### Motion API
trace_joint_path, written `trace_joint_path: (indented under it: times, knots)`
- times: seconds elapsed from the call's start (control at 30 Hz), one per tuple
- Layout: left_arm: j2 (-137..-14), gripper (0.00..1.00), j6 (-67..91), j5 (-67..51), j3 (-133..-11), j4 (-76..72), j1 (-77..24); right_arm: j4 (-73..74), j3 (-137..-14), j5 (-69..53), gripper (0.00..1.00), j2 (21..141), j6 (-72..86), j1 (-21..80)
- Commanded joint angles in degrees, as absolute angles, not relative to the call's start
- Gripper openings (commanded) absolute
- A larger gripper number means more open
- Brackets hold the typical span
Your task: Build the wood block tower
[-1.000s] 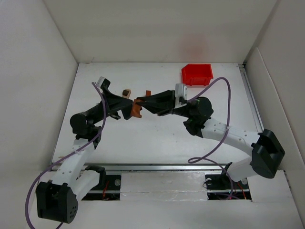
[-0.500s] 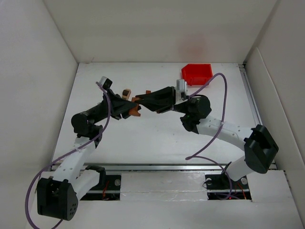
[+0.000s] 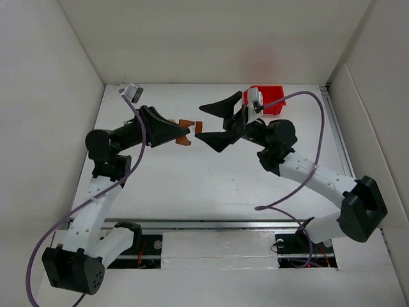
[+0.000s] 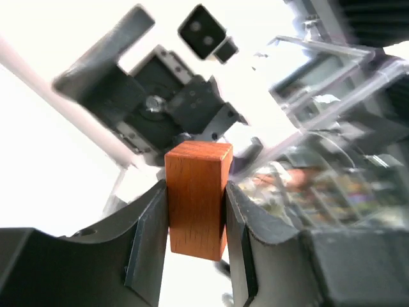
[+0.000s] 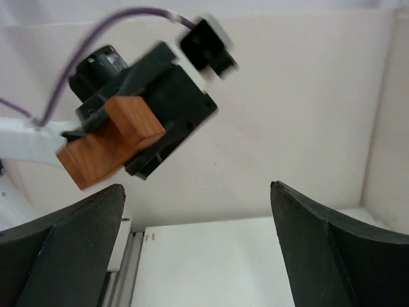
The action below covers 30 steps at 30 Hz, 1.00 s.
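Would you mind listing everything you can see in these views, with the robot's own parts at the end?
held wood block: 1, reddish-brown, clamped between the left end effector's fingers, lifted off the table.
second wood block: 1, reddish-brown, just right of the left end effector's tip in the top view; shape unclear.
red bin: 1, red, far right of the table, partly behind the right wrist.
table: 1, white, walled in white.
cables: 2, purple, one along each arm.
left end effector: 1, black, shut on the held wood block.
right end effector: 1, black, wide open, empty, facing the left one.
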<state>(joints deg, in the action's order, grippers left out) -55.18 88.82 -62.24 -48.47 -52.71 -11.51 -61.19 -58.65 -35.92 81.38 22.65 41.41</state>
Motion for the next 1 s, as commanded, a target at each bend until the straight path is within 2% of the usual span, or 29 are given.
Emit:
trace_joint_path:
  times: [0.0, 0.1, 0.23, 0.37, 0.57, 0.73, 0.97]
  knots:
    - [-51.8, 0.0, 44.3, -60.9, -59.5, -17.8, -11.2, -39.6, -61.5, -31.7, 1.0, 72.4, 26.5, 39.2]
    - [-50.4, 0.0, 26.8, -53.5, -62.8, -4.9, -11.2, -25.8, -64.4, -32.7, 1.0, 67.1, 29.5, 38.6]
    - [-49.0, 0.0, 18.8, -46.8, -60.7, -4.0, -11.2, -21.0, -66.6, -35.5, 1.0, 63.3, 34.8, 38.6]
    - [-47.8, 0.0, 16.9, -52.1, -56.1, -11.1, -11.2, -19.3, -72.1, -36.7, 0.96, 66.7, 38.8, 40.0]
    - [-42.6, 0.0, 20.9, -62.9, -49.1, -25.6, -11.2, -17.0, -79.5, -40.1, 0.83, 76.5, 37.5, 42.7]
    - [-41.0, 0.0, 23.0, -67.4, -46.7, -29.1, -11.2, -23.4, -80.0, -49.9, 0.71, 81.8, 36.0, 43.9]
    - [-40.5, 0.0, 22.6, -68.6, -45.4, -30.1, -11.2, -18.5, -81.4, -51.5, 0.62, 83.5, 30.9, 45.1]
